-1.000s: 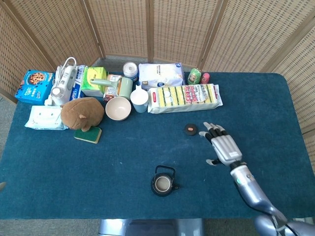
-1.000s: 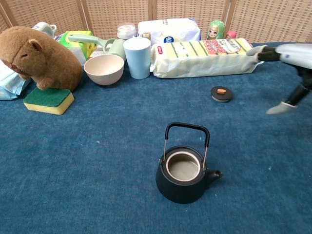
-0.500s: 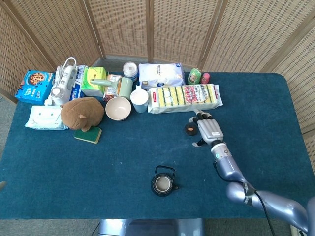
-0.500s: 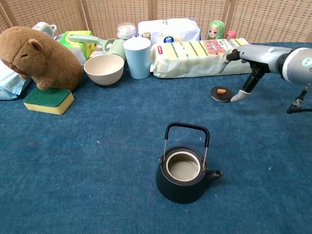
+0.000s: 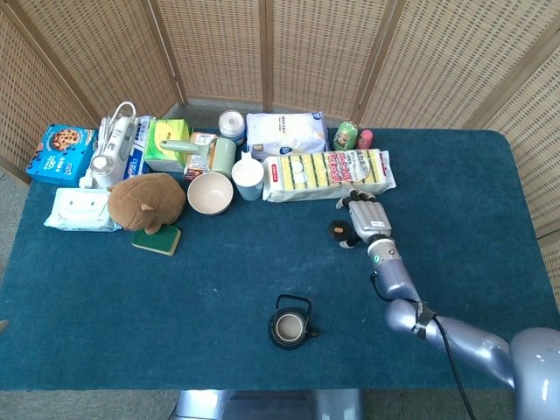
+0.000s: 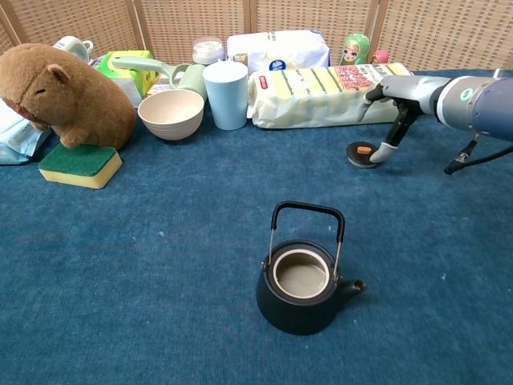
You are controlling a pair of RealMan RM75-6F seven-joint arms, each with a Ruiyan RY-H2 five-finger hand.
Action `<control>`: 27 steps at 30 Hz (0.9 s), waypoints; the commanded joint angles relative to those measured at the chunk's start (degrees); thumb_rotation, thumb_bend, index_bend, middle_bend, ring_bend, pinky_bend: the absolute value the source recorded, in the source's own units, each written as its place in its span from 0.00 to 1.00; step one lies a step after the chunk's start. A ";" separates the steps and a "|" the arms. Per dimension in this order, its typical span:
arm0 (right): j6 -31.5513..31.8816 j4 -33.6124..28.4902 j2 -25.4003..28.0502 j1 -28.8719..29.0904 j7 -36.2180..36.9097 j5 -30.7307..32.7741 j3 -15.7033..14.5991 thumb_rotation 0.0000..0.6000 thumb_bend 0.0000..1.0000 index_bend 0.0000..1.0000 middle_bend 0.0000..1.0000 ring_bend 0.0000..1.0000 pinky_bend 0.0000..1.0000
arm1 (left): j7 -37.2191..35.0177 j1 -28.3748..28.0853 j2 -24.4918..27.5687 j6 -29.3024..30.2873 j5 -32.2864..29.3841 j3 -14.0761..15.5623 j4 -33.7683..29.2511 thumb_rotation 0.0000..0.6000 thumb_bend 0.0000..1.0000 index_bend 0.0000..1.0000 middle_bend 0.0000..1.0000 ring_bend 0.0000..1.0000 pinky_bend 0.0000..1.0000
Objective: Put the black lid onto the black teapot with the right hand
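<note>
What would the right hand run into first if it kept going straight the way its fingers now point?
Probably the sponge pack: the right hand points up-table at it, with the black lid just beside the fingers, though depth is unclear.

table [image 5: 131,297]: blue cloth | teapot [image 6: 303,289] | lid [image 6: 364,154] | sponge [image 6: 80,165] | bowl [image 6: 171,114]

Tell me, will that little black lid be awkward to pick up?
Probably fiddly: the lid lies flat and low on the blue cloth, leaving little edge. Its small orange knob likely offers the best hold. It looks rigid and light, so the right hand might nudge it sideways.
</note>
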 commanded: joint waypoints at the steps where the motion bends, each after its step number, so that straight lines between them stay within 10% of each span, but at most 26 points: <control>1: -0.28 0.95 -0.54 0.72 -0.50 0.92 -0.81 1.00 0.06 0.28 0.00 0.00 0.00 | 0.14 -0.13 0.02 -0.25 -0.25 -0.10 -0.11 1.00 0.07 0.00 0.00 0.00 0.00; 27: 0.82 6.86 -4.38 2.93 0.10 1.30 -3.79 1.00 0.11 0.38 0.00 0.00 0.00 | -1.31 0.06 0.34 -0.19 -0.12 -0.17 0.20 1.00 0.07 0.00 0.00 0.00 0.00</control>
